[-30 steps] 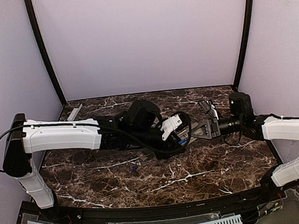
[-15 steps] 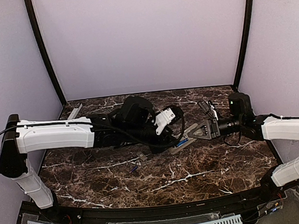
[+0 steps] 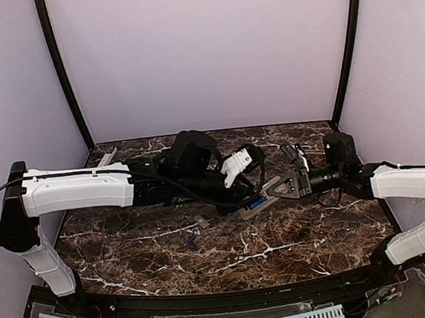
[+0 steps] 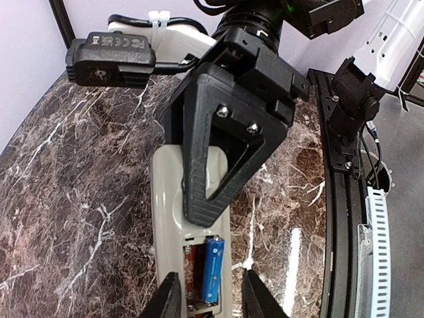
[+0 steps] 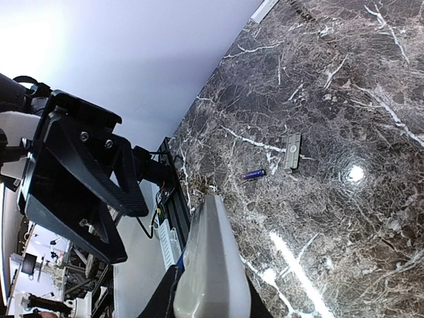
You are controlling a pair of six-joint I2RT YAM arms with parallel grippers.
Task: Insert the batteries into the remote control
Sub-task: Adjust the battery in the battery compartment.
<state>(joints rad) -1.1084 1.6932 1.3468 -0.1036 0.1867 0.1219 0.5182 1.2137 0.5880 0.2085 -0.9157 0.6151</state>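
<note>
Held above the dark marble-pattern table [image 4: 73, 199] is the white oblong remote control [image 4: 169, 192], near the table's middle. From above, its long axis slants from near-left up to far-right. The open battery bay points toward the left arm and the far end sits in the right arm's grasp. One slim blue battery [image 4: 213, 270] is seated in the bay, in line with the handset, and the slot beside it shows bare.

The right gripper [image 5: 209, 301] is clamped across the remote's far end. The left gripper [image 4: 212, 301] hovers over the bay end, fingers parted on either side with nothing between them.

A second ago the left wrist sat over the handset and hid it from above. Now it has drawn back and the bay shows, with the left fingers narrower than before.

A second blue battery [image 5: 254, 174] lies loose on the marble beside a small grey flat tab [image 5: 291, 151]. There is white print on the black camera box [image 4: 109, 53], too small to read.
</note>
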